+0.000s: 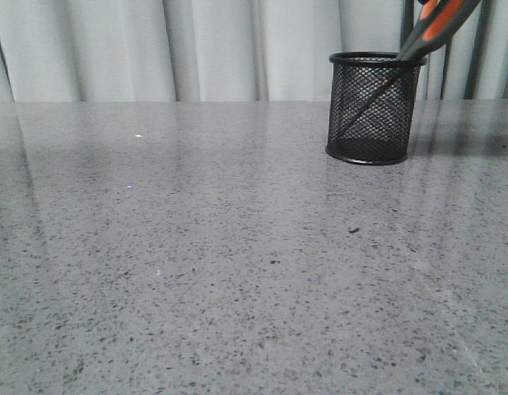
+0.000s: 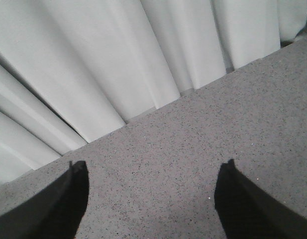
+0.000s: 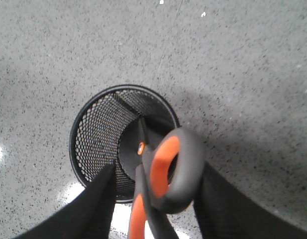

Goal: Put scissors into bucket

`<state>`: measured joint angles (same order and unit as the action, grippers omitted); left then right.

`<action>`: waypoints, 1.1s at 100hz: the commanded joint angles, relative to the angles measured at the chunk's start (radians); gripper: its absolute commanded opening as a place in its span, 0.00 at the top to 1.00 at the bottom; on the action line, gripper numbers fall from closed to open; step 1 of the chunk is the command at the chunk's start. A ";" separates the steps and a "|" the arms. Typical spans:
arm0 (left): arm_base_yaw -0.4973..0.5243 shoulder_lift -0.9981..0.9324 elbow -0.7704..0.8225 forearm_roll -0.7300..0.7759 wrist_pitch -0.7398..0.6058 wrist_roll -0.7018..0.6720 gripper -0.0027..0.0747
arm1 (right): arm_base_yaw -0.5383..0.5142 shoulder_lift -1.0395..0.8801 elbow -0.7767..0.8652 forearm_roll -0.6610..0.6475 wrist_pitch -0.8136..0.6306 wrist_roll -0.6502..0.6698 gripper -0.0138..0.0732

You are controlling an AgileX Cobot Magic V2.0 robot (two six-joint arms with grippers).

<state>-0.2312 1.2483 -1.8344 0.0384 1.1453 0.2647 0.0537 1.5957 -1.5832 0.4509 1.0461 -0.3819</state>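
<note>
The black wire-mesh bucket stands upright at the far right of the grey table. The scissors stand in it blades down, tips on its base, leaning on the rim with the grey and orange handles sticking out up and to the right. In the right wrist view the scissors' handle loops lie between the fingers of my right gripper, directly above the bucket. The jaws are apart, with a gap between one finger and the handles. My left gripper is open and empty over bare table near the curtain.
A white pleated curtain hangs behind the table's far edge. The speckled grey table top stretches left of and in front of the bucket. Neither arm shows in the front view.
</note>
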 commanded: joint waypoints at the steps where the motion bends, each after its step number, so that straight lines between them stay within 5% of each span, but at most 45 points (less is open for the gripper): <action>1: 0.003 -0.022 -0.027 -0.006 -0.064 0.003 0.33 | -0.023 -0.049 -0.071 0.019 -0.012 0.000 0.45; 29: 0.003 -0.022 -0.027 0.001 -0.080 0.005 0.40 | -0.070 -0.165 -0.145 0.021 -0.015 0.000 0.48; 51: 0.003 -0.022 -0.027 0.001 -0.105 0.005 0.85 | -0.068 -0.250 -0.135 0.073 -0.058 0.000 0.93; 57: 0.003 -0.022 -0.021 0.001 -0.103 0.006 0.99 | -0.066 -0.281 -0.105 0.076 -0.094 0.000 0.91; 67: 0.003 -0.037 0.027 -0.003 -0.131 0.009 0.99 | -0.066 -0.354 0.000 0.089 -0.194 -0.018 0.90; 91: 0.003 -0.254 0.445 -0.050 -0.558 -0.054 0.99 | -0.066 -0.649 0.453 0.235 -0.579 -0.240 0.90; 110: 0.003 -0.493 0.891 -0.078 -0.920 -0.061 0.99 | -0.066 -0.888 0.794 0.245 -0.799 -0.272 0.90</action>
<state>-0.2312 0.8619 -1.0818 -0.0142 0.4637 0.2197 -0.0098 0.8120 -0.8916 0.6651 0.4172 -0.6276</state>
